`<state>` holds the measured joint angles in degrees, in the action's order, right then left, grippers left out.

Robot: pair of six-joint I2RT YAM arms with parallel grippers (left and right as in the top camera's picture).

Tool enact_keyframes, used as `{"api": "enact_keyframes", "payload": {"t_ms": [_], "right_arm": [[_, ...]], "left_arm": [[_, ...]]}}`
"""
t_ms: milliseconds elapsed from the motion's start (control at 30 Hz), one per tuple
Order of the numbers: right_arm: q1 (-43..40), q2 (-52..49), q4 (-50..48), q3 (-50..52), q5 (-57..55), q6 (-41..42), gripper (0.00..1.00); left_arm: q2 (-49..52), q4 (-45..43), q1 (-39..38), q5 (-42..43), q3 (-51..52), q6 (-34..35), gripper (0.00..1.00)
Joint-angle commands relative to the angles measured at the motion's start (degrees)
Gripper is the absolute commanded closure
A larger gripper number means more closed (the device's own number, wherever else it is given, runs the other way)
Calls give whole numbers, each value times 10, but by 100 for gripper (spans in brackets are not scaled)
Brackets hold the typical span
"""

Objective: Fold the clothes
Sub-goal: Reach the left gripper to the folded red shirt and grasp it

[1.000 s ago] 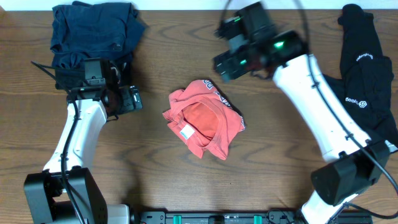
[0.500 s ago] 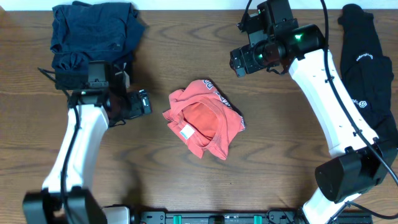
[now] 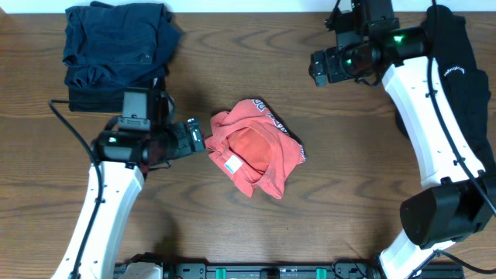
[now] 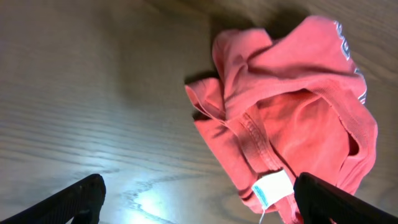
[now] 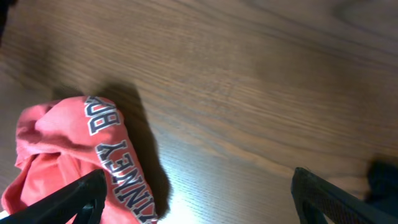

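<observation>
Shirt: coral-red T-shirt (image 3: 254, 155) in a crumpled heap at mid-table, bunched and lying free of both grippers.
Shirt detail: the neck opening faces up, with a white tag (image 3: 231, 163) at its near-left edge. White-and-navy lettering (image 5: 115, 168) runs along the far side fold.
Left gripper (image 3: 198, 138): just beside the shirt's left edge, raised above the table and pointed toward the heap. It does not touch the cloth.
Left gripper state: fingers spread wide, one at each lower corner of the wrist view, nothing held between them.
Right gripper (image 3: 319, 66): at the far right of the table, well apart from the shirt.
Right gripper state: fingers likewise spread wide and empty in its wrist view.
Black garment (image 3: 457, 77): draped along the right edge, small white logos showing, partly hidden by the right arm.
Navy pile (image 3: 112, 43): dark-blue cloth heaped at the far left corner, behind the left arm.
Table (image 3: 349, 194): brown wood grain.
</observation>
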<state>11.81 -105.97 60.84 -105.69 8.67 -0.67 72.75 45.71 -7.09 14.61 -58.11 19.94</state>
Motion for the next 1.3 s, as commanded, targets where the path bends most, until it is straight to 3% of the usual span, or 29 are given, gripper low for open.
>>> {"api": "enact_keyframes", "payload": {"t_ms": [0,300,400,600,833,1267], "right_arm": [[-9,2,1,-3,-3,-2,7],[-10,2,3,-3,-35,-3,4],[-10,2,4,-3,-38,-3,4],[-10,2,6,-3,-37,-2,4],[-10,2,19,-3,-42,-2,4],[-10,2,16,-3,-42,-2,4]], "left_arm": [[-2,-30,-19,-7,37,57,2],[-1,-179,-75,-2,129,243,2],[1,-254,-99,-3,157,276,2],[51,-343,-135,-16,171,284,2],[129,-332,-148,28,171,284,2],[145,-334,-198,29,171,299,2]]}}
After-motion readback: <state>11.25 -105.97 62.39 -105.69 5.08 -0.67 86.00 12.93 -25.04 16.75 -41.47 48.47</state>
